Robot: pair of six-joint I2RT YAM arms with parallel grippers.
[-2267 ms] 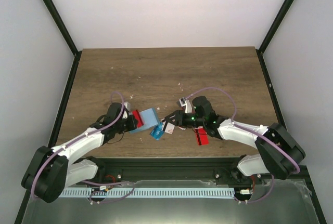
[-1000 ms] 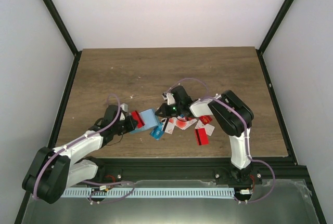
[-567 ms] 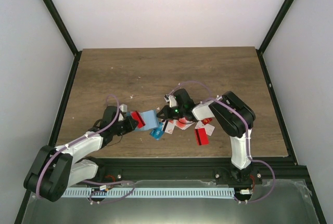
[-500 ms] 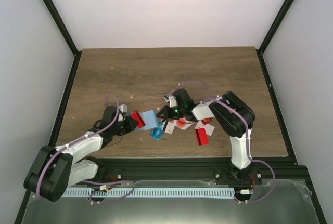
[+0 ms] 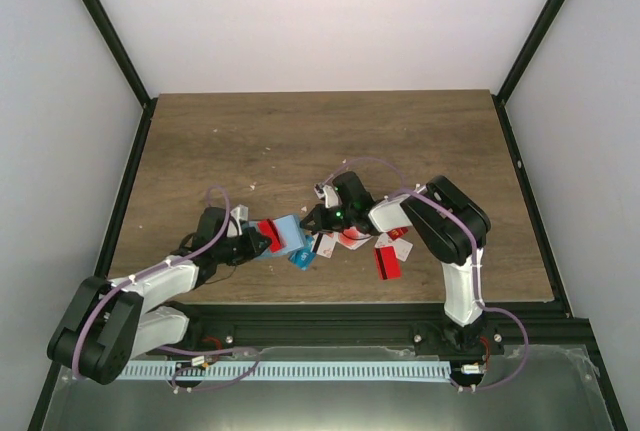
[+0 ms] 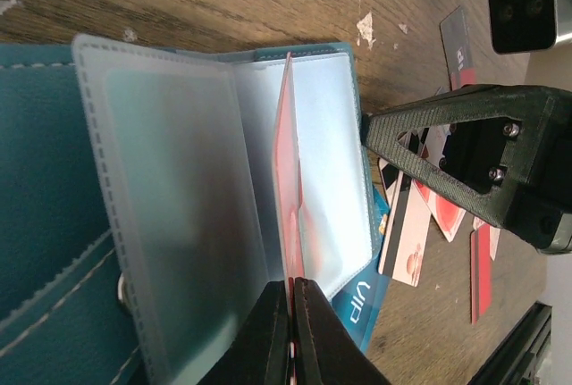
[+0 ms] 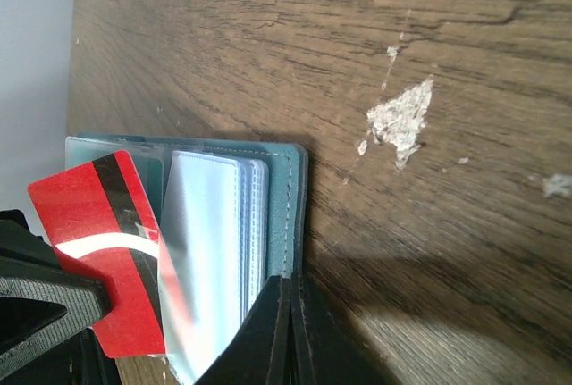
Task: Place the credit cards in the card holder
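**Red card at the sleeves: a missed pocket or a slipping holder**

The left hand (image 6: 290, 303) is clamped on the lower edge of a red card (image 7: 105, 255) with a black stripe. It holds the card on edge among the clear sleeves (image 6: 170, 206) of the open card holder (image 5: 288, 231). The holder lies on the bench (image 5: 330, 141), just left of centre in the top view. The right hand (image 7: 286, 288) has its fingers together and appears to pinch the rim of the holder's teal cover, at the lower middle of its own wrist view.

The main risk is that the card runs between two leaves instead of into a pocket. The frames do not show which it is. The sleeves are thin and floppy, so a push off the pocket's line would likely buckle them rather than seat the card.

The right hand's hold is only a narrow bite on the cover. If it slips, the holder would probably slide or fold shut under the push.

The two hands sit close together over the holder, so a long stroke by the left could knock them together.

The loose cards (image 5: 352, 239) lie just beside the right hand and could be scattered by a sideways sweep.
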